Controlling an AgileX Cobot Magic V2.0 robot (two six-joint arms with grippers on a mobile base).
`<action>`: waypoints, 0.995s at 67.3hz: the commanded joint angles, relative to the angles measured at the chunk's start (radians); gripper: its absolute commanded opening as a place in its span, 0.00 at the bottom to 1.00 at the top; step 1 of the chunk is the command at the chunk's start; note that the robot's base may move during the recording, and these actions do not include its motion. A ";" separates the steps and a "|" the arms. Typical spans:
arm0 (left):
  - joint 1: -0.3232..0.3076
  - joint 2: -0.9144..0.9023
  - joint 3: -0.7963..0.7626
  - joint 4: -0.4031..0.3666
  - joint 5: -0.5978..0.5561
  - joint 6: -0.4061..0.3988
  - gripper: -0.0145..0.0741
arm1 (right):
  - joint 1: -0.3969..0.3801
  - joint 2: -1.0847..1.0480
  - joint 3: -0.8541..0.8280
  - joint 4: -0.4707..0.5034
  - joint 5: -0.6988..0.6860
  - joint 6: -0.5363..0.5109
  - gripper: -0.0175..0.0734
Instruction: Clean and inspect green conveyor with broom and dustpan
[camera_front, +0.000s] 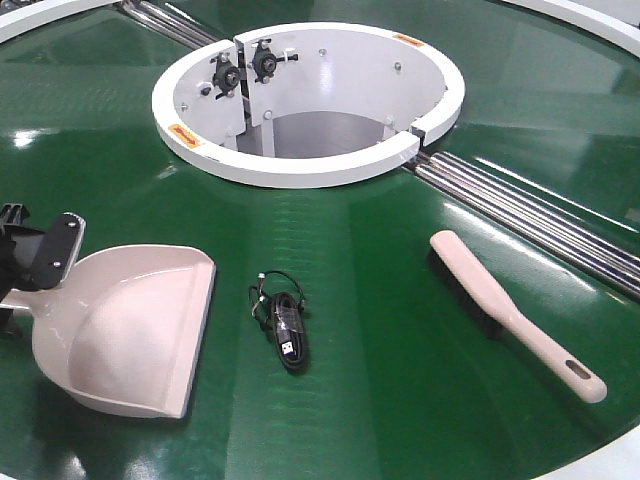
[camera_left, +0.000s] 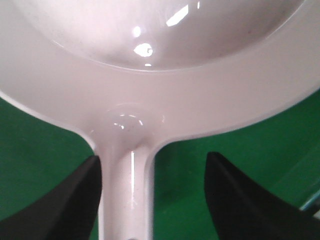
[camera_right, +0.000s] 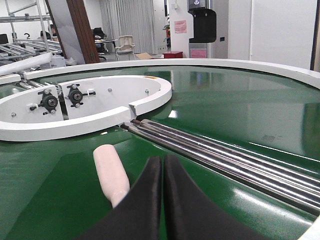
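Note:
The green conveyor (camera_front: 400, 330) fills the front view. The pale dustpan (camera_front: 125, 330) lies on it at the left, lip facing right. My left gripper (camera_front: 45, 260) is at its handle end. In the left wrist view the gripper (camera_left: 152, 160) is open astride the dustpan handle (camera_left: 125, 190); the left finger sits against the handle and the right finger stands well clear. The broom (camera_front: 515, 312) lies at the right, slotted end nearest. My right gripper (camera_right: 163, 159) is shut and empty, held level well above the belt. It is out of the front view.
A black coiled USB cable (camera_front: 282, 322) lies on the belt between dustpan and broom. The white central ring (camera_front: 300, 100) stands behind it. Steel rollers (camera_front: 530, 215) run diagonally beyond the broom and show in the right wrist view (camera_right: 225, 155).

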 joint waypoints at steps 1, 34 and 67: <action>0.004 -0.026 -0.031 0.013 -0.031 0.002 0.63 | -0.005 -0.018 0.011 -0.009 -0.076 0.000 0.18; 0.004 0.042 -0.031 0.021 -0.111 0.002 0.62 | -0.005 -0.018 0.011 -0.009 -0.076 0.000 0.18; 0.004 0.009 -0.032 0.107 -0.085 0.000 0.15 | -0.005 -0.018 0.011 -0.009 -0.076 0.000 0.18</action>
